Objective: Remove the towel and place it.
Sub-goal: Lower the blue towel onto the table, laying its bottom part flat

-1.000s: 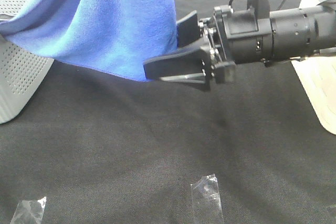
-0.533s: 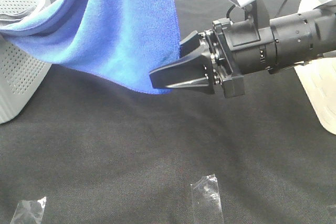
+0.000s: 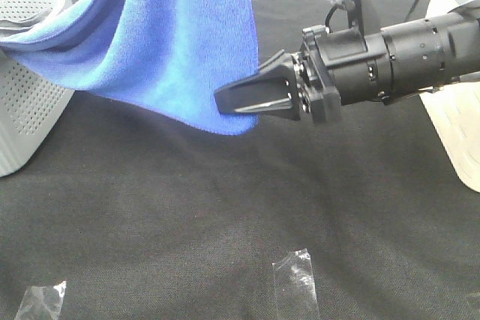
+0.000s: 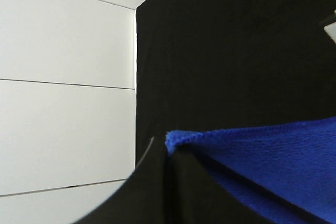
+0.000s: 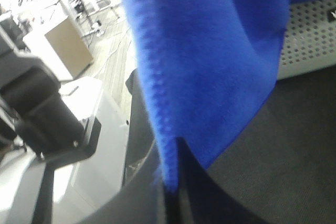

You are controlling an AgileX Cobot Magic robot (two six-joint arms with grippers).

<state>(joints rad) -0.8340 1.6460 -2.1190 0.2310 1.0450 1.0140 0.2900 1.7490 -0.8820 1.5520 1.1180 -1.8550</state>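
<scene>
**Right gripper** (image 3: pixel 229 100): enters from the right of the exterior view, fingers level and pointing left. The jaws are pressed together on the low corner of the towel (image 3: pixel 172 43). The right wrist view confirms this, with the blue hem caught in the seam between the two dark fingers (image 5: pixel 136 192).

**Left gripper** (image 4: pixel 167 153): outside the exterior view. Its own camera shows a towel corner pinched where its blurred fingers meet.

**Towel:** blue terry, held off the table. Its long axis slants from the top left of the exterior view down to the clamped corner at centre. The lower hem sags in a shallow curve. The left end lies over the rim of the basket (image 3: pixel 26 110).

**Basket:** grey, perforated, at the left edge. The right wrist view shows its wall directly behind the cloth.

**Table cover** (image 3: pixel 225 207): black fabric.

**Plastic scraps:** two clear pieces, (image 3: pixel 296 282) and (image 3: pixel 41 301), near the front edge.

**White container** (image 3: pixel 457 133): right edge, partly cropped.

**White panelled surface** (image 4: pixel 63 103): seen only by the left wrist camera.
</scene>
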